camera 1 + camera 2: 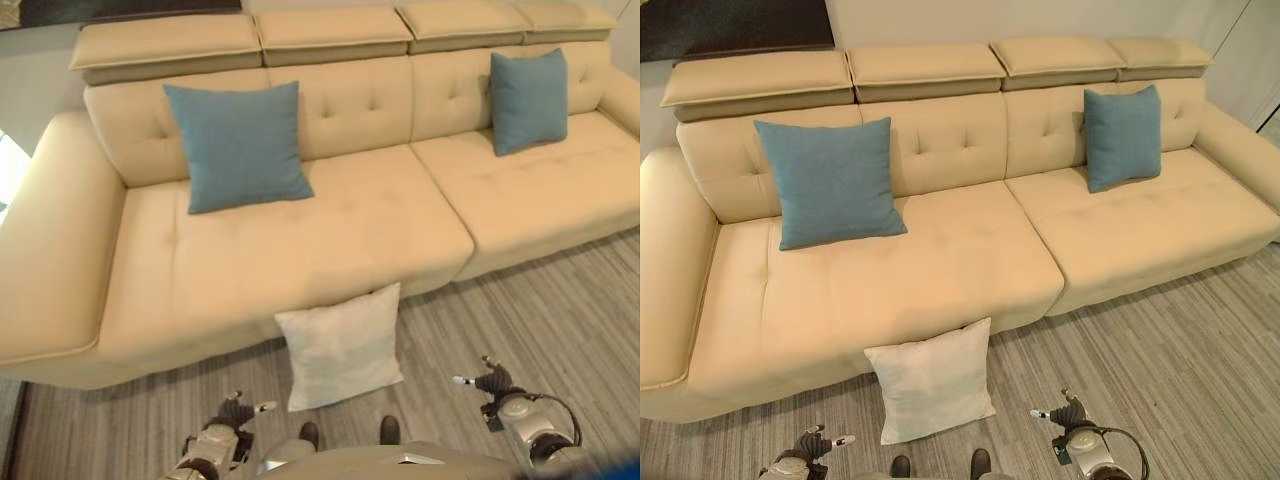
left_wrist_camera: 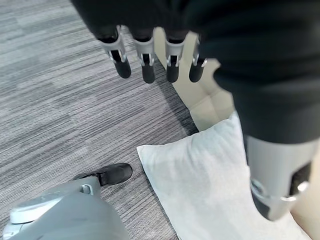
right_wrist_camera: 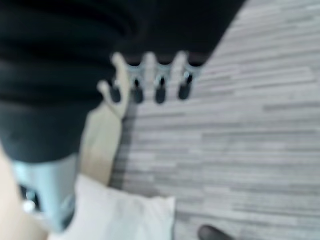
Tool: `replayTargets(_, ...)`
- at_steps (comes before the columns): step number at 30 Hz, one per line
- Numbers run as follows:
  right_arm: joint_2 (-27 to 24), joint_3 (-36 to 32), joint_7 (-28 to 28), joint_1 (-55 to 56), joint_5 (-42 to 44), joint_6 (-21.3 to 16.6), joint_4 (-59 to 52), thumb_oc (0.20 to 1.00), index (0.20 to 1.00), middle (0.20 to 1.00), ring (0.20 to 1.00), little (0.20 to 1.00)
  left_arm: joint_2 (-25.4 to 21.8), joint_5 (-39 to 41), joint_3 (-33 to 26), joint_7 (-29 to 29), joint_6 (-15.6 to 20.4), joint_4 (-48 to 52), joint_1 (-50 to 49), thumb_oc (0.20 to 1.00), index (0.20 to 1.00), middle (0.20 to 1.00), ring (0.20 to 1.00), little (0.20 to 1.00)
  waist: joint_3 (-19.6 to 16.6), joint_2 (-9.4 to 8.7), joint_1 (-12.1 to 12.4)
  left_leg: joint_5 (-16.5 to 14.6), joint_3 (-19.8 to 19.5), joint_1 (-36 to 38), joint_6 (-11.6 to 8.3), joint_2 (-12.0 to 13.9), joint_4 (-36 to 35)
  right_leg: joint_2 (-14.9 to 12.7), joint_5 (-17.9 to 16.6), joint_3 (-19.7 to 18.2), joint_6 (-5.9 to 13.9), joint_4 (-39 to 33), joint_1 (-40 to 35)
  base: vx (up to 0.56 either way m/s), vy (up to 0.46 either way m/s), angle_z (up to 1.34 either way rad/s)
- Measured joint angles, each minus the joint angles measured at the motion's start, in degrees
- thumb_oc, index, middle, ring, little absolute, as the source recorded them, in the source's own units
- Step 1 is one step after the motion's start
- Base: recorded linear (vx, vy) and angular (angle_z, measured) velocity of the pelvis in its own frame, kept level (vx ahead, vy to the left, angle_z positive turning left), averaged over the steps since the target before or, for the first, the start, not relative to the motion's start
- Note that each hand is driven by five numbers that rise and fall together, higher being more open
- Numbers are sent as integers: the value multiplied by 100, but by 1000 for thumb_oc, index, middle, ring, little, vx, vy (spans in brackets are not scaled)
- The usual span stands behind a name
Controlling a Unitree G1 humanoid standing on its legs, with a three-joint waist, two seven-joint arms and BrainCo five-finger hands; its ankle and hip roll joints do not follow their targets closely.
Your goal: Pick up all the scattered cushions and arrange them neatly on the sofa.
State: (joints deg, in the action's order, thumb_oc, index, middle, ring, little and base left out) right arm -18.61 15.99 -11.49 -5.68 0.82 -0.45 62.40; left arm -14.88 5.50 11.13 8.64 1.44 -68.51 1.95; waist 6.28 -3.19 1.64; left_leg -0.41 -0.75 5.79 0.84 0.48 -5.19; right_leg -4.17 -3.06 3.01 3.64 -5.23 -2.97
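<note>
A white cushion (image 1: 340, 346) leans against the front of the beige sofa (image 1: 300, 250), standing on the floor; it also shows as the white cushion (image 2: 215, 185) in the left wrist view. Two blue cushions rest on the sofa: a large blue cushion (image 1: 240, 146) against the left backrest and a smaller blue cushion (image 1: 528, 100) on the right. My left hand (image 1: 238, 413) hovers low, left of the white cushion, fingers (image 2: 146, 62) straight and holding nothing. My right hand (image 1: 492, 382) hangs to the cushion's right, fingers (image 3: 160, 85) straight, also holding nothing.
Grey wood-plank floor (image 1: 540, 320) stretches in front of the sofa. The sofa's left armrest (image 1: 50, 250) bulges at the left. A dark rug or panel (image 1: 730, 25) lies behind the sofa at the back left.
</note>
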Motion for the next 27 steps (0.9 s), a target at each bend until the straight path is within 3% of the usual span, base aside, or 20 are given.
replayTargets(2, -1, 1, -13, -32, 7, -3, -3, 1000, 1000, 1000, 1000, 1000, -71, 13, 3, 11, -5, 130, 142, 1000, 1000, 1000, 1000, 1000, 46, -27, -48, 34, -146, -486, -118, -4, 134, -1, 5, 126, 20, 61, 349, -343, -102, 36)
replayTargets(3, -18, -6, -46, -325, 12, -4, -2, 1000, 1000, 1000, 1000, 1000, -194, 22, 19, 58, 8, 335, 520, 1000, 1000, 1000, 1000, 1000, 384, -66, -2, 156, -226, -1120, -120, -13, 506, 5, -52, 222, -35, 378, 903, -538, -135, 68)
replayTargets(4, -115, -32, -148, -763, 41, -39, 82, 1000, 1000, 1000, 1000, 1000, -169, 169, 127, 148, 34, 484, 972, 1000, 1000, 1000, 1000, 1000, 819, -7, 25, 127, -309, -1963, -161, -35, 1177, -18, 83, 300, 48, 1079, 1657, -429, -112, 94)
replayTargets(5, -352, -56, -336, -1500, 154, -57, 256, 1000, 1000, 1000, 1000, 1000, -364, 435, 600, 326, 90, 876, 1780, 1000, 1000, 1000, 1000, 1000, 1410, 54, 51, 229, -419, -3214, -315, -134, 2072, -162, 382, 334, 118, 2260, 2947, -236, -65, 92)
replayTargets(6, -511, -159, -415, -2108, 247, -30, 199, 1000, 1000, 1000, 1000, 1000, -522, 520, 743, 395, 169, 1092, 2513, 1000, 1000, 1000, 1000, 1000, 2037, 60, 89, 112, -468, -3708, -346, -197, 2206, -253, 584, 339, -237, 2771, 3634, -197, -28, 52)
replayTargets(7, -456, -172, -479, -2522, 306, -76, -86, 1000, 1000, 1000, 1000, 1000, -699, 645, 706, 490, 172, 1086, 2821, 1000, 1000, 1000, 1000, 1000, 2339, -59, 130, 158, -396, -3968, -378, -175, 2256, -211, 581, 265, -299, 2995, 4030, -246, -49, 3)
replayTargets(9, -589, -48, -774, -2876, 458, -103, -513, 1000, 1000, 1000, 1000, 1000, -747, 874, 747, 734, 179, 1244, 3035, 1000, 1000, 1000, 1000, 1000, 2248, -30, 9, -18, -344, -4564, -325, -137, 2466, -230, 581, 279, -188, 3062, 4631, -202, -41, -32)
replayTargets(10, -978, 23, -1013, -3477, 471, -146, -728, 1000, 1000, 1000, 1000, 1000, -791, 983, 741, 946, 288, 1506, 3594, 1000, 1000, 1000, 1000, 1000, 2189, 203, 11, -247, -260, -5655, -259, 57, 2908, -157, 763, 283, -55, 3784, 5627, -116, -15, -14)
replayTargets(11, -1096, -26, -1158, -4204, 546, -147, -723, 1000, 1000, 1000, 1000, 1000, -888, 1062, 676, 1058, 441, 1549, 4279, 1000, 1000, 1000, 1000, 1000, 2404, 97, -113, 23, -208, -6251, -330, -62, 3117, -313, 741, 235, -345, 4102, 6215, -94, -14, -11)
replayTargets(12, -1096, 5, -1238, -4638, 630, -155, -725, 1000, 1000, 1000, 1000, 1000, -884, 1146, 692, 1154, 423, 1382, 4693, 1000, 1000, 1000, 1000, 1000, 2477, 101, -154, 116, -316, -6664, -353, -51, 3298, -270, 786, 262, -419, 4274, 6610, -40, -6, 14)
replayTargets(16, -1317, 135, -1642, -5355, 700, -228, -754, 1000, 1000, 1000, 1000, 1000, -807, 1222, 877, 1457, 443, 1407, 5216, 1000, 1000, 1000, 1000, 1000, 2305, 99, -214, 140, -311, -7248, -342, -128, 3241, -363, 849, 249, -503, 4418, 7296, -7, -1, 7)
replayTargets(18, -1575, 264, -1676, -6024, 808, -245, -495, 1000, 1000, 1000, 1000, 1000, -844, 1365, 920, 1575, 433, 1253, 5968, 1000, 1000, 1000, 1000, 1000, 2283, 81, -214, 422, -310, -7738, -352, -161, 3272, -403, 857, 260, -525, 4581, 7816, 38, -39, 10)
replayTargets(21, -1758, 524, -1791, -6524, 982, -280, -414, 1000, 1000, 1000, 1000, 1000, -981, 1446, 1126, 1799, 446, 1332, 6667, 1000, 1000, 1000, 1000, 1000, 2125, 41, -223, 353, -371, -8206, -367, -275, 3403, -507, 1052, 255, -523, 4885, 8316, 71, -34, 18)
replayTargets(27, -1914, 772, -1796, -7076, 1493, -327, -556, 1000, 1000, 1000, 1000, 1000, -1415, 1841, 1601, 1793, 422, 1417, 7417, 1000, 1000, 1000, 1000, 1000, 2127, 38, -245, 237, -350, -9330, -396, -353, 4003, -591, 1115, 168, -554, 5404, 9453, 59, -15, 4)
